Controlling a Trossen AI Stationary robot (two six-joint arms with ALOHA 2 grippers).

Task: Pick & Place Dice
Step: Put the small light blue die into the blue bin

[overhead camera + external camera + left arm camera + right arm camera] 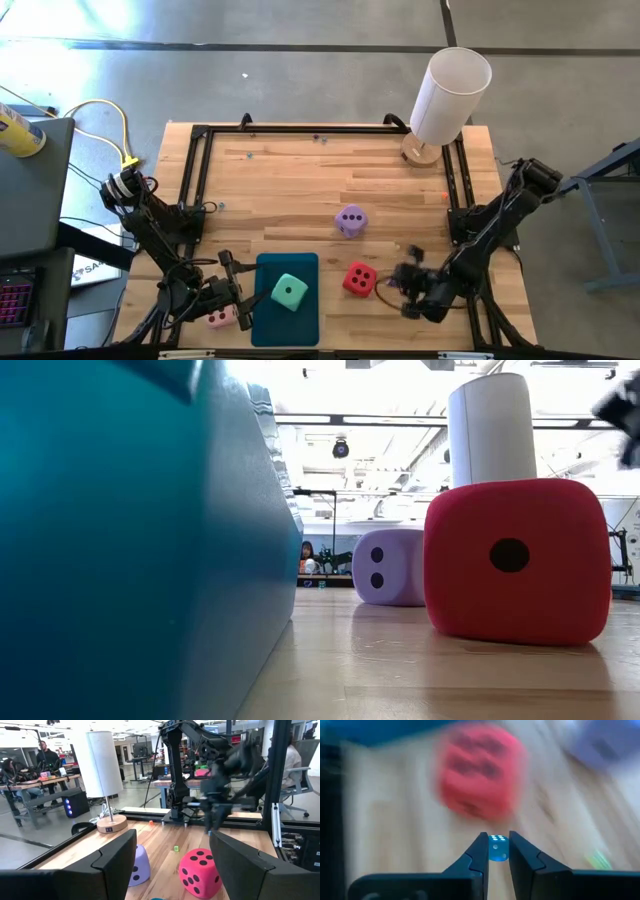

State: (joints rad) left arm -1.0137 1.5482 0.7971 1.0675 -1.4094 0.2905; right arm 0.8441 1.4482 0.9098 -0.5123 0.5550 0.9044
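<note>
Small blue die (497,849) sits pinched flat-faced in our right tool (496,838), near the red foam die (480,770) on the desk (300,180). We judge it hard, light and slippery. Left tool (172,845) waits wide.

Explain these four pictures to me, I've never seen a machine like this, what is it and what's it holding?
It is a robot with two dark arms at a wooden table. One picture looks straight down, one sits at table height, and two come from cameras on the wrists. On the table lie a teal tray with a green die on it, a red die, a purple die, a pink die and a white lamp. The right hand pinches a tiny blue die. The left hand is open and empty.
</note>
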